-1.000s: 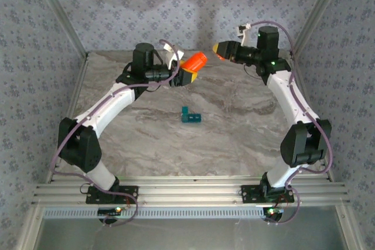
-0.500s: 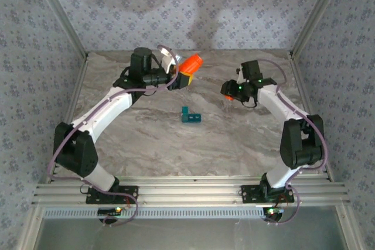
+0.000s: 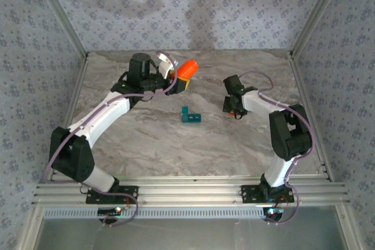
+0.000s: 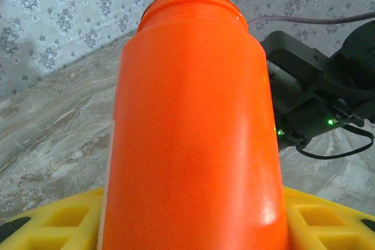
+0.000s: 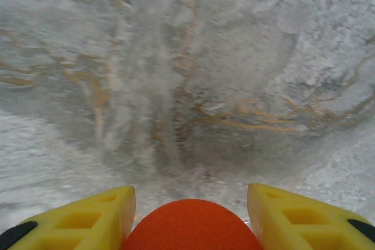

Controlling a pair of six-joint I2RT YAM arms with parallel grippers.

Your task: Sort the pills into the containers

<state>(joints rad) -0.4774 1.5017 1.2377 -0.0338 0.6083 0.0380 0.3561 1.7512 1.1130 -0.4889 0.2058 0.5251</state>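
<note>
left gripper [image 3: 183, 81], up and left of the teal pill box [image 3: 190, 115], clamps its yellow fingers [image 4: 53, 223] on the orange bottle [image 4: 193, 115], a smooth, glossy plastic cylinder held tilted, we judge for pouring. the pill box lies flat on the table, small and square-celled. right of it, the right gripper [image 3: 230, 105] pinches the round matte orange cap [image 5: 192, 226] low over the veined marble table [image 5: 187, 74], likely to park it.

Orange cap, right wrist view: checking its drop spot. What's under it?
Bare marble table below; the patch directly beneath the orange cap, in the right gripper, is hidden.
</note>
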